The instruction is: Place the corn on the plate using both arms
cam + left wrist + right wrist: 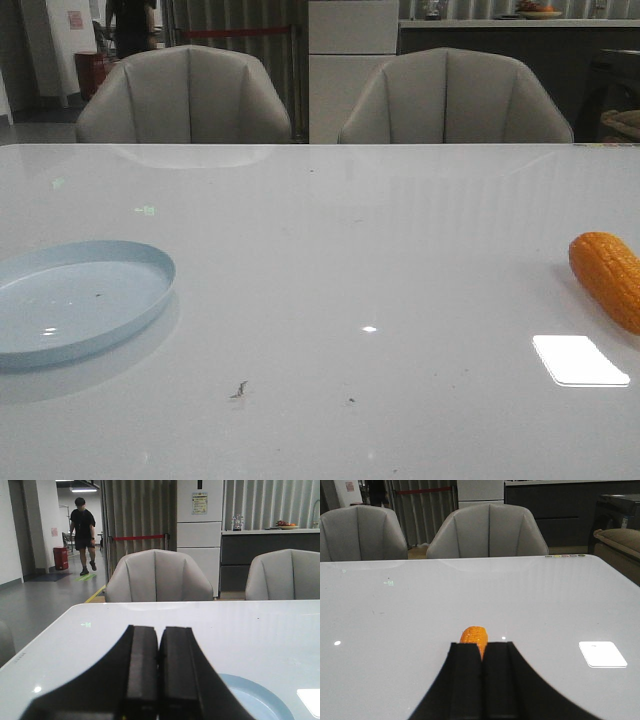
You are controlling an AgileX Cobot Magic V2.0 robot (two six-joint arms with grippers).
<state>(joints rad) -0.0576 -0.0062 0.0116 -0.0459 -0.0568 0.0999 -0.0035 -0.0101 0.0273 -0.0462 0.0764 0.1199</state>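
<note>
The orange corn [608,275] lies on the white table at the far right of the front view, partly cut off by the frame edge. The pale blue plate [80,300] sits empty at the table's left. Neither gripper shows in the front view. In the left wrist view my left gripper [159,628] is shut and empty, with the plate [260,700] just beside and below it. In the right wrist view my right gripper [482,645] is shut and empty, and the corn's tip [474,634] shows on the table just beyond the fingertips, the rest hidden behind them.
Two grey chairs [185,95] [455,95] stand behind the table's far edge. A bright light reflection [580,360] lies on the tabletop near the corn. A person [82,535] walks far in the background.
</note>
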